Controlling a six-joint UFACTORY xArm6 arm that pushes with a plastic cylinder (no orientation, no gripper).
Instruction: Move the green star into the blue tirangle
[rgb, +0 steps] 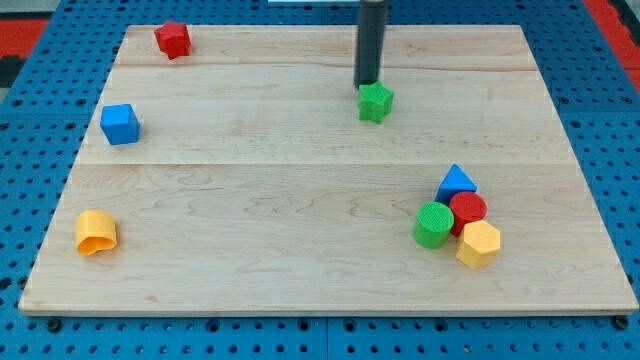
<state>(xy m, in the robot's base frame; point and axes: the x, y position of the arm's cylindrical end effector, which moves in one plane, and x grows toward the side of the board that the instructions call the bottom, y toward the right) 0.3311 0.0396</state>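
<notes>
The green star (376, 102) lies on the wooden board (300, 200) at the upper middle. My tip (367, 83) stands right at the star's top-left edge, touching or nearly touching it. The blue triangle (456, 184) sits at the view's lower right, well below and right of the star. It touches a red cylinder (468, 210).
A green cylinder (434, 224) and a yellow hexagon block (478, 243) crowd just below the blue triangle beside the red cylinder. A red block (173, 39) lies top left, a blue cube (120, 124) at the left, a yellow block (96, 233) bottom left.
</notes>
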